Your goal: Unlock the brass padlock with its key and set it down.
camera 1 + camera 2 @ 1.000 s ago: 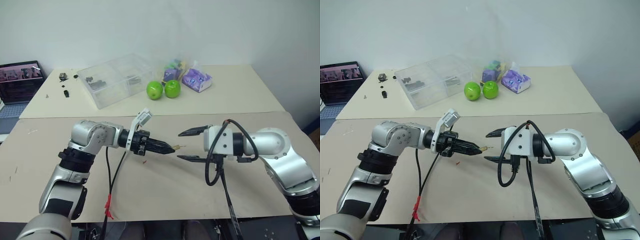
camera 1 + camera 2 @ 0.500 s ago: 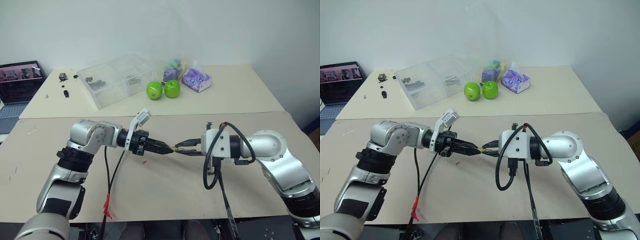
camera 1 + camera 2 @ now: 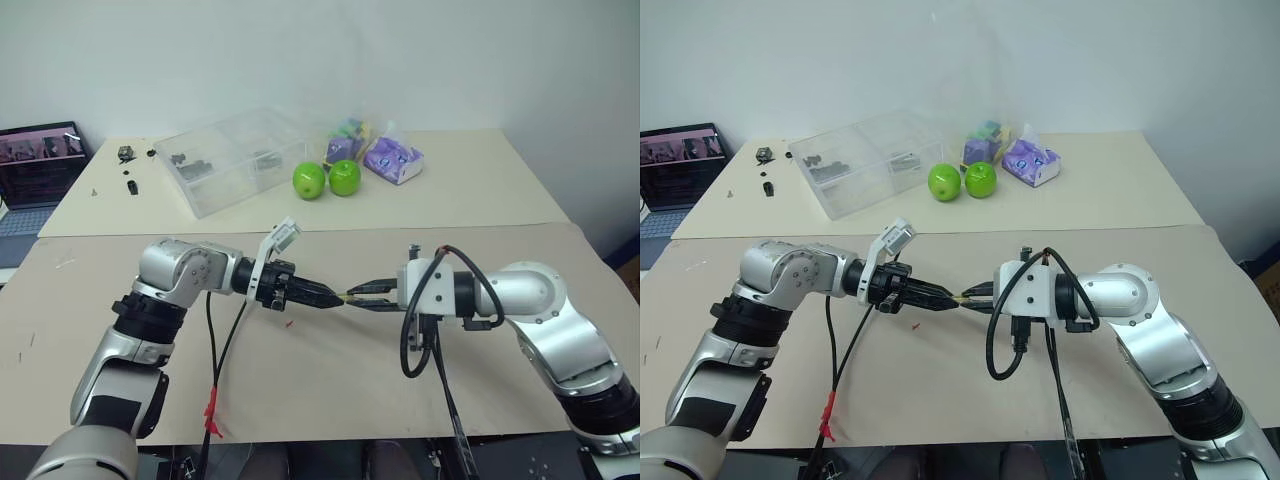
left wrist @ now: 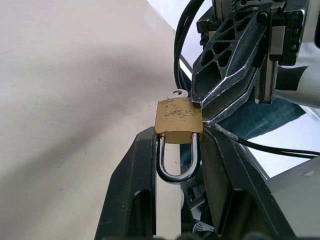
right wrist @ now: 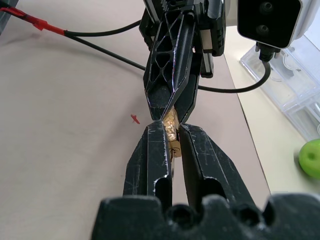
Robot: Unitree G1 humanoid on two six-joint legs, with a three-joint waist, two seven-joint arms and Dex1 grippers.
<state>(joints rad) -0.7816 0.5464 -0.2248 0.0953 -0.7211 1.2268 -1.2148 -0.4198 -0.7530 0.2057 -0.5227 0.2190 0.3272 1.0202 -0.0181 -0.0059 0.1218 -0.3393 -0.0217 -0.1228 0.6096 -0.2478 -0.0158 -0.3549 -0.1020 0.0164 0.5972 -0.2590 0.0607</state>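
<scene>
My left gripper (image 4: 178, 136) is shut on the shackle end of the brass padlock's body and holds it level above the tan table (image 3: 330, 380), body pointing at the other hand. My right gripper (image 5: 171, 131) meets it tip to tip, with its fingers (image 4: 220, 75) shut on the far end of the brass body (image 5: 172, 140). A thin silvery curl, the key (image 4: 176, 93), juts from that end just beside those fingertips. In the head views the padlock (image 3: 346, 297) is a tiny golden speck between the two grippers.
At the back stand a clear plastic box (image 3: 235, 160), two green apples (image 3: 309, 180), purple packets (image 3: 393, 160) and a laptop (image 3: 40, 160) at far left. A red speck (image 3: 289, 323) lies on the table under the left gripper. Cables hang from both wrists.
The right gripper was open and apart from the padlock a second ago; it has moved left and shut on the padlock's end. The left gripper has kept still.
</scene>
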